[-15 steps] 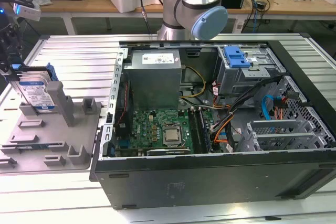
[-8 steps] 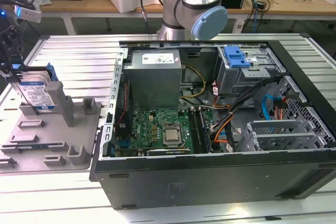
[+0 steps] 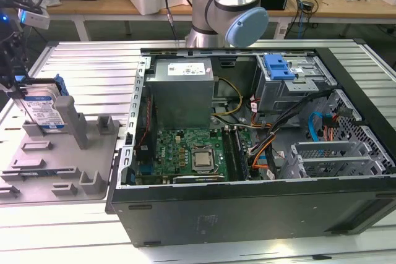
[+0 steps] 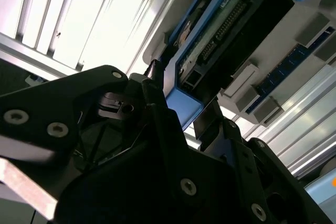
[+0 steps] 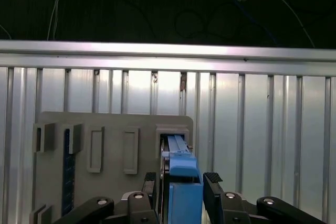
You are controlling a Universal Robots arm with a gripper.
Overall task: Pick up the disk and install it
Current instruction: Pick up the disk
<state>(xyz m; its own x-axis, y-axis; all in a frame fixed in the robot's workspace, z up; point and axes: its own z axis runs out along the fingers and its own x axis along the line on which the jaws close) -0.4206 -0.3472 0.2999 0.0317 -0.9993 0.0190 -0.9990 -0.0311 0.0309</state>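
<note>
**Between the pincer's fingers: the disk, not yet gripped, standing in its holder**

Right between the fingertips of the black pincer (image 5: 181, 178) sits the disk (image 5: 184, 195), a flat silver hard drive with a white-and-blue label and a blue plastic bracket round its edges. In the first wrist view the fingers (image 5: 212, 183) sit either side of its two flat faces with a gap I can still make out. I'd call the pincer part open around the disk's top end. Grabbing it up there makes sense, since that's the part sticking out where the fingers can get around it.

Below the pincer, the disk stands on edge in a grey plastic holder tray (image 3: 102, 153), just beside a grey upright post (image 3: 75, 119). That setup looks like it's there to keep a thin flat thing standing so it can be taken from above. I can't tell whether the bottom edge has left the tray. It looks seated to me.

Well apart from the pincer, toward the exterior view's right, an open black desktop computer case (image 3: 247, 221) lies on its side on the ribbed aluminium table (image 3: 80, 60), innards facing up so everything is reachable from above. At the end of the case far from the pincer is a grey metal drive cage with a blue plastic latch (image 3: 291, 88). The disk is nowhere near the case, so I'd say this is the pickup part and the install isn't done.
</note>
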